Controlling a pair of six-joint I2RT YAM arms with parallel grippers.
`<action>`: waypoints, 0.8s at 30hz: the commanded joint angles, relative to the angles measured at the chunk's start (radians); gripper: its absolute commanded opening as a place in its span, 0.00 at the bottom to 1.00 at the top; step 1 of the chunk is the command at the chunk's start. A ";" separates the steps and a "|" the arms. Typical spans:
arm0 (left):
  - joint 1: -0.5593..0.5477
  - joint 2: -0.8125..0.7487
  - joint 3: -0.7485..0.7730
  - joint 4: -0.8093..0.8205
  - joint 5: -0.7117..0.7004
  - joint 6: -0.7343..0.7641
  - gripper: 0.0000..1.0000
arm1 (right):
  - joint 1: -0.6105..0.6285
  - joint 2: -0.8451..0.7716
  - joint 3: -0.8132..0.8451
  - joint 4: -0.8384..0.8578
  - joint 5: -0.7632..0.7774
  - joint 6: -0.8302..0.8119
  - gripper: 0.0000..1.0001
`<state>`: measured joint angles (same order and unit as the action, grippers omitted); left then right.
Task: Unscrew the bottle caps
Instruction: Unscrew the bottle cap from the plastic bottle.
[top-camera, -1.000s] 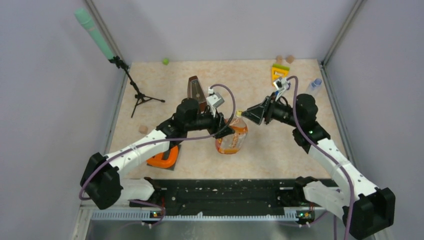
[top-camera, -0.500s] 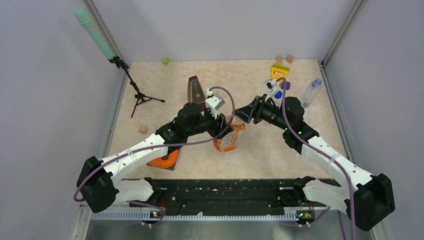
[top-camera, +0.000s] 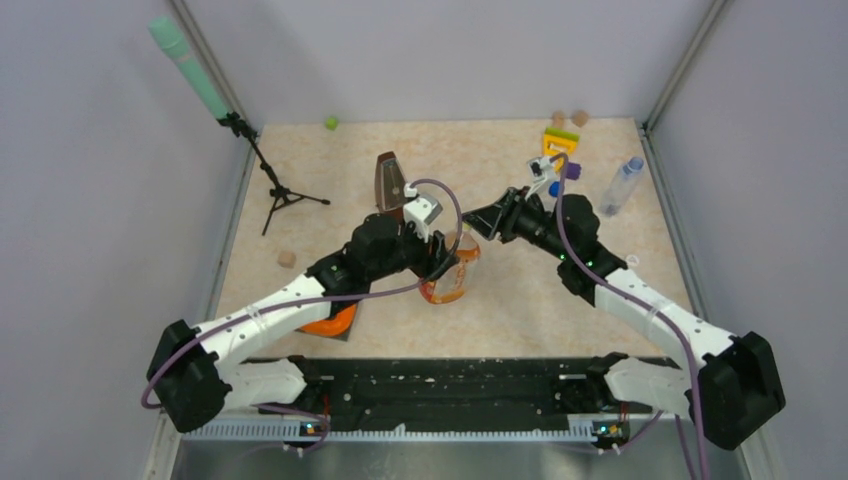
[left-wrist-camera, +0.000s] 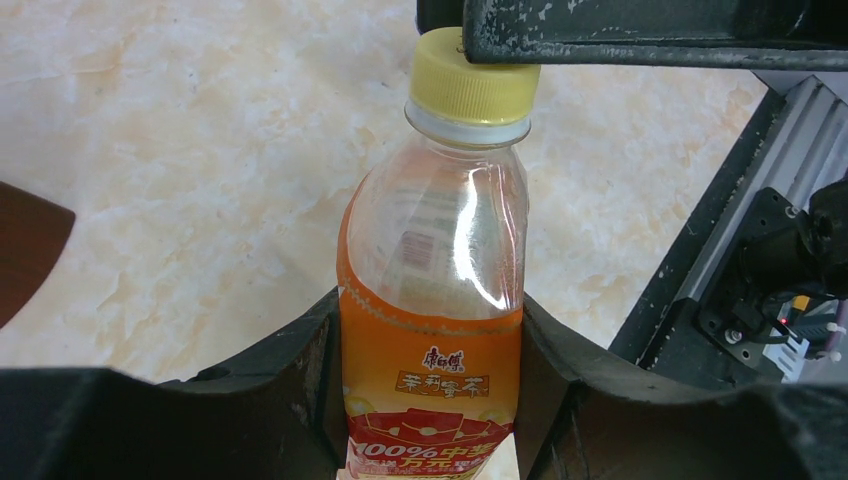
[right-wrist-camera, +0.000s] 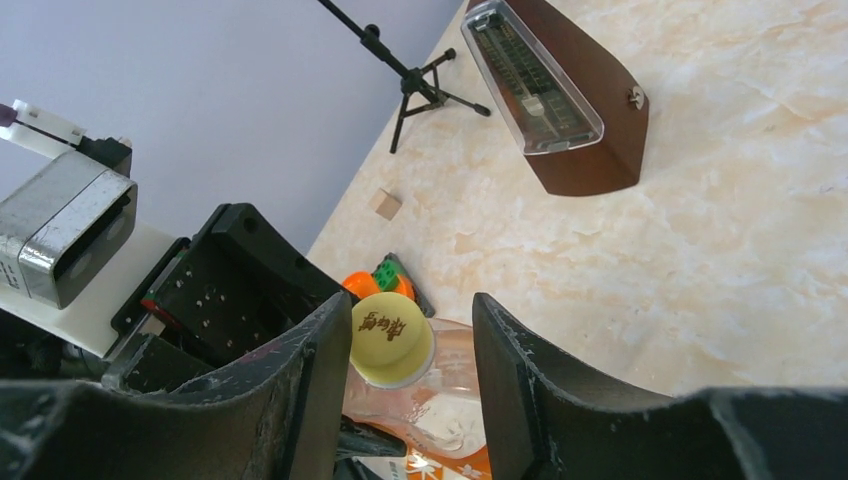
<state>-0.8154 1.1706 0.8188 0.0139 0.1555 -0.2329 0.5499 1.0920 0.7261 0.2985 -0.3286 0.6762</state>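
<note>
The left hand clamps the squat orange-tinted clear plastic bottle — the right hand straddles its round yellow plastic cap, narrowly open, a gap on one side.

The metronome stands behind the squat bottle, slim bottle far right.

Other items on the table
Brown metronome stands at centre; microphone stand rear left; wooden cube left; green cube at back.
</note>
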 joint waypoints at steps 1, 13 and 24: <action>-0.005 -0.037 0.000 0.043 -0.033 0.007 0.00 | 0.031 0.031 0.010 0.071 0.004 0.024 0.47; -0.006 -0.023 0.014 0.022 -0.113 -0.010 0.00 | 0.038 0.089 0.057 0.050 -0.032 0.044 0.44; -0.006 -0.009 0.031 0.015 -0.081 -0.005 0.00 | 0.065 0.109 0.066 0.068 0.015 0.030 0.43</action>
<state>-0.8177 1.1679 0.8150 -0.0170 0.0628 -0.2367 0.6041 1.2076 0.7418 0.3439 -0.3382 0.7280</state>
